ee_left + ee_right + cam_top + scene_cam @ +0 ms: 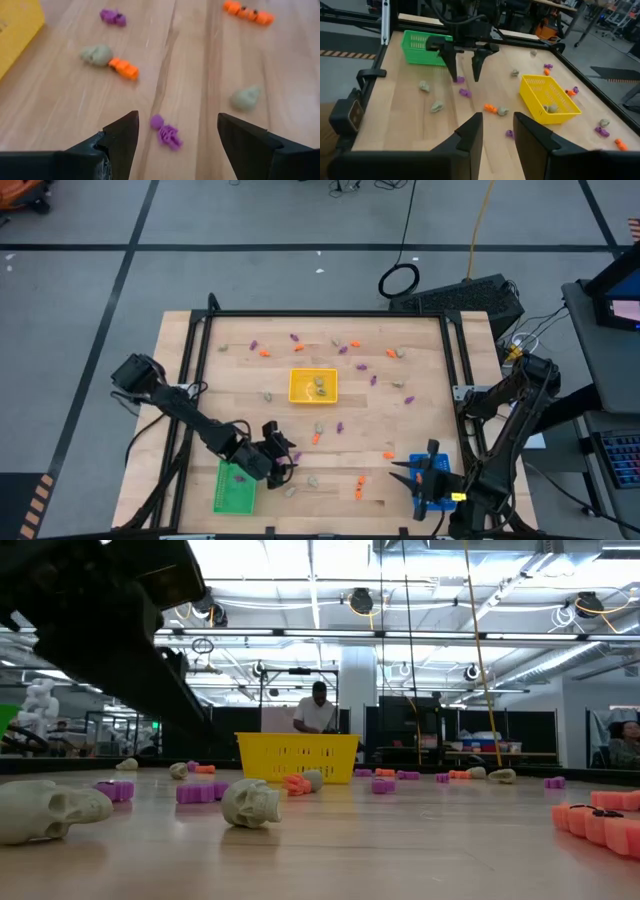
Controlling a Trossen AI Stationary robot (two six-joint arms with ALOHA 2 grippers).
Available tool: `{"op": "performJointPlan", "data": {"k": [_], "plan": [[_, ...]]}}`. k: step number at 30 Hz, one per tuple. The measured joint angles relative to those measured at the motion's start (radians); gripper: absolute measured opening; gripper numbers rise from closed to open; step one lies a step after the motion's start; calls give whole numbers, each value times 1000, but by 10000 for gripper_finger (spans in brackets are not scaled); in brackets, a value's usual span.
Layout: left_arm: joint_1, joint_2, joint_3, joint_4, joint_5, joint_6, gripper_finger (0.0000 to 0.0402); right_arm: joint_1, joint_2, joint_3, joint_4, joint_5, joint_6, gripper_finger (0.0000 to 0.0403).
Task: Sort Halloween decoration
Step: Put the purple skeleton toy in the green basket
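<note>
Small orange, purple and pale grey Halloween trinkets lie scattered on the wooden table. My left gripper (pixel 172 132) (pixel 285 452) is low over the near left of the table, beside the green tray (pixel 235 488). It is open, its fingers on either side of a purple skeleton trinket (pixel 166 134) that lies flat on the wood, touching nothing. The right wrist view shows it from afar, pointing down (pixel 465 75). My right gripper (pixel 497 132) (pixel 402 473) is raised over the blue tray (pixel 420 462) at the near right. A narrow gap shows between its fingers, with nothing in it.
The yellow tray (pixel 296 395) (pixel 297 756) stands mid-table with pale pieces in it. A grey skull (pixel 245 97), a skull beside an orange piece (pixel 124 68) and another purple piece (pixel 113 16) lie beyond my left gripper. People are in the room behind.
</note>
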Motion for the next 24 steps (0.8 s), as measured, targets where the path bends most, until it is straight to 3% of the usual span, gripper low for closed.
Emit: {"op": "performJointPlan", "data": {"k": [24], "plan": [[1,84,1,26,-17,-25,270,-13,1,0,17,-3,-27,94]]}}
